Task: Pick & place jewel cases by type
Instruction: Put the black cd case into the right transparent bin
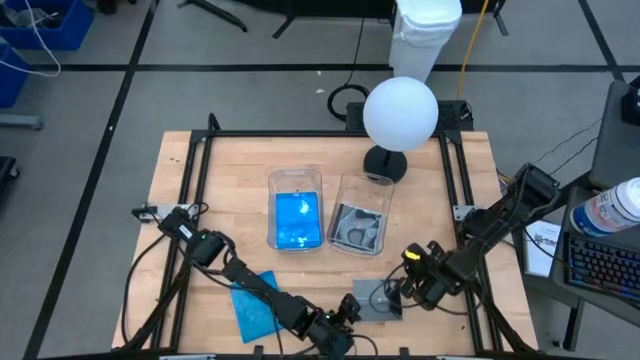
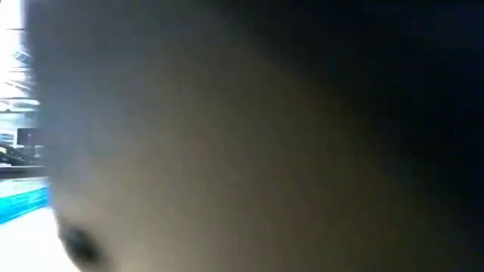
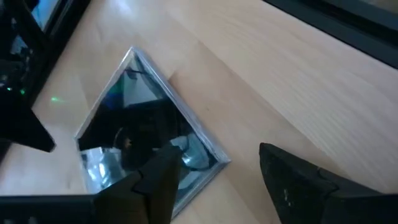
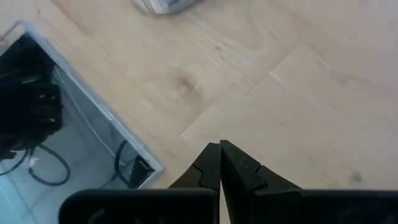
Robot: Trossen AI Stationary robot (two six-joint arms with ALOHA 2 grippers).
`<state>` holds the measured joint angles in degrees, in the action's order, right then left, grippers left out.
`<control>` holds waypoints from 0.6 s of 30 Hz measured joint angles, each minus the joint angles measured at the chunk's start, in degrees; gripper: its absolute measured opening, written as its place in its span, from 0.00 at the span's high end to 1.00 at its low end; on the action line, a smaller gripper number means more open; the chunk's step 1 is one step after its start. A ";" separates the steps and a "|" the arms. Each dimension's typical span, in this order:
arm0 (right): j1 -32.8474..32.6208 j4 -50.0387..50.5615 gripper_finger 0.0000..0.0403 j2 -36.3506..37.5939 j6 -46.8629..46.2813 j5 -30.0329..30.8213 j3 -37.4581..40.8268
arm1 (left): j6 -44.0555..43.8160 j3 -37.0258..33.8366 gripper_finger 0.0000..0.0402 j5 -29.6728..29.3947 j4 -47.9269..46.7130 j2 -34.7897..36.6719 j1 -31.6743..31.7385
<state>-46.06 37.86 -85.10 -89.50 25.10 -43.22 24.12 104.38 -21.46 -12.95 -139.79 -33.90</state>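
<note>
L fingers (image 3: 217, 180) apart over grey case (image 3: 146, 134) | R fingers (image 4: 219, 163) closed, holding nothing

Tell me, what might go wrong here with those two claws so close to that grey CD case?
The left gripper stands open over a corner of the grey case, so it may only catch the edge and let it slip. The shut right gripper sits beside the same case; the arms could bump. The blue cloth lies under the left arm and could get dragged.
</note>
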 joint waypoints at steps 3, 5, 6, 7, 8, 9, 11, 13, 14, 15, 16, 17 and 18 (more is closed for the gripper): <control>0.75 -3.69 1.00 0.03 0.81 -1.64 1.99 | -0.18 0.09 0.46 0.17 0.69 -0.91 0.09; 1.26 -6.17 1.00 0.03 2.14 -2.91 3.05 | -0.17 0.09 0.46 0.21 0.76 -0.95 0.14; 1.42 -7.71 1.00 0.05 2.72 -3.47 3.64 | -0.18 0.09 0.46 0.16 0.77 -0.98 0.15; 1.52 -9.07 1.00 0.16 3.23 -3.90 4.21 | -0.26 0.09 0.46 0.14 0.71 -0.98 0.18; 1.61 -10.32 1.00 0.28 3.45 -4.00 4.85 | -0.47 0.09 0.45 0.05 0.61 -0.98 0.19; 1.70 -11.63 1.00 0.31 3.92 -3.94 5.43 | -0.48 0.09 0.45 -0.18 0.61 -0.98 0.20; 1.75 -14.61 1.00 0.33 4.58 -4.07 6.47 | -0.14 0.09 0.43 -0.80 0.45 -1.02 0.16; 1.79 -16.70 1.00 0.24 4.68 -4.13 6.81 | -0.04 0.07 0.42 -1.08 -0.01 -1.06 0.16; 1.79 -17.24 1.00 0.24 4.71 -4.15 6.84 | -0.08 0.08 0.42 -1.09 -0.24 -1.21 0.20; 1.79 -17.88 1.00 0.24 4.79 -4.15 6.85 | -0.22 0.09 0.42 -1.27 -0.30 -1.46 0.25; 1.79 -18.64 1.00 0.20 5.15 -4.17 6.86 | -0.15 0.09 0.42 -1.75 -0.42 -1.67 0.25; 1.79 -19.63 1.00 0.18 5.84 -4.21 6.86 | -0.17 0.09 0.42 -2.60 -0.46 -2.02 0.28; 1.79 -20.84 1.00 0.13 6.80 -4.32 6.90 | -0.21 0.09 0.42 -3.24 -0.51 -2.32 0.30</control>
<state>-44.27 17.02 -84.97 -82.70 20.79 -36.32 23.90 104.47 -24.71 -13.46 -142.11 -33.59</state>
